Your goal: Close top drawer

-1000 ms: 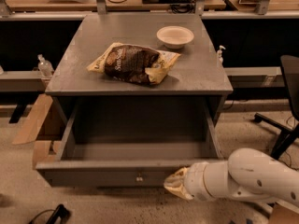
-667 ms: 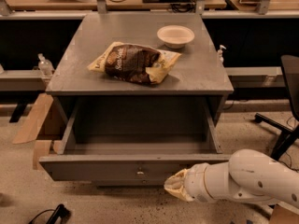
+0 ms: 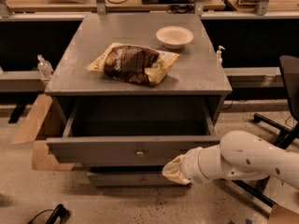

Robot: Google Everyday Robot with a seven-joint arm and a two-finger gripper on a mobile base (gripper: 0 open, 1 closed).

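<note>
The grey cabinet [image 3: 196, 73] has its top drawer [image 3: 103, 150] standing well out, but the drawer's front has slid nearer the body than a second ago, so the closing looks part done. The white arm [image 3: 247, 160] reaches in from the right. Its gripper [image 3: 174, 170] has followed the front's lower right edge, right of the knob [image 3: 139, 152]; it is closed. The chip bag [image 3: 133, 63] and bowl [image 3: 174, 36] on top block nothing
</note>
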